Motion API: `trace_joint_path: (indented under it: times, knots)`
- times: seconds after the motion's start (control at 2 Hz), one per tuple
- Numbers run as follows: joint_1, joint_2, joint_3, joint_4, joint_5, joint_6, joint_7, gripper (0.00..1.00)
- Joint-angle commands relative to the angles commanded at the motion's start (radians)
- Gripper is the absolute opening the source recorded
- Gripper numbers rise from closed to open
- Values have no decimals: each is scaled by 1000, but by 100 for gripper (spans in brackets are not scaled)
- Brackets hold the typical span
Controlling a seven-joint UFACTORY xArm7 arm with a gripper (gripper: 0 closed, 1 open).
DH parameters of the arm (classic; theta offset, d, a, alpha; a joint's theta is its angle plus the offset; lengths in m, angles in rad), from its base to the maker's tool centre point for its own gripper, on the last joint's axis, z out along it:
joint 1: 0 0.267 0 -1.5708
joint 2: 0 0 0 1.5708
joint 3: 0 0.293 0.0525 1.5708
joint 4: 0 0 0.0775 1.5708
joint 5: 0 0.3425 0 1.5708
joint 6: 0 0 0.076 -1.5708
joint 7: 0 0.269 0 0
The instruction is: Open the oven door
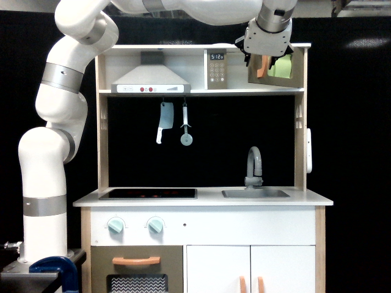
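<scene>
End effector sits at the orange handle of the oven door, top right of the toy kitchen, wide open, though the fingers are hard to see.

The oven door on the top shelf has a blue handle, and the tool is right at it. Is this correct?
Not quite. In the exterior view the oven door has an orange handle, not blue. The tool is indeed right at it.
</scene>
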Motion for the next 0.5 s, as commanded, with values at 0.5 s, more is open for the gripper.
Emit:
trace_joint_path:
  times: [0.5]
  knots:
    - [-105,-194,-52,-285,-136,98,-173,100]
